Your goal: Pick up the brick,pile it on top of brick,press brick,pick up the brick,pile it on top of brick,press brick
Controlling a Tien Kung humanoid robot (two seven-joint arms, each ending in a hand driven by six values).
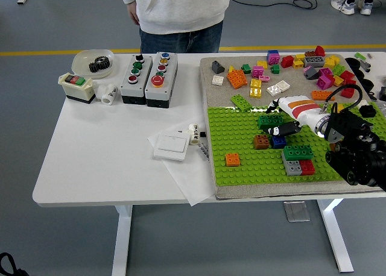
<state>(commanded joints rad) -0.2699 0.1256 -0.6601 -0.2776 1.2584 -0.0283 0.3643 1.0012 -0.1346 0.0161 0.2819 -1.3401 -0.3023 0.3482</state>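
The right hand (282,129) comes in from the right side and reaches over the green baseplate (241,167). Its dark fingers (288,128) point to the left and lie low over the bricks. They are spread apart, so the hand is open. The white and orange forearm (298,105) runs back to the right, toward the black arm body (356,152).

Just behind the fingertips stands a dark green brick (268,120) on the baseplate. Just in front of the fingertips is a blue brick (278,141), and a brown brick (261,142) touches it on the side away from the arm. Further in front of the hand, nearer to the surface edge, a green brick (298,152) sits on top of a grey brick (293,167) with a red brick (307,166) beside it. An orange brick (233,159) stands alone, well apart, far past the fingertips.

Behind the hand, many loose bricks (283,68) lie on the grey mat (211,71). Far beyond the fingertips, on the white surface (102,149), there are two button boxes (148,77) and a white switch (170,147). A person (175,14) stands at the far side, with hands away from the surface.
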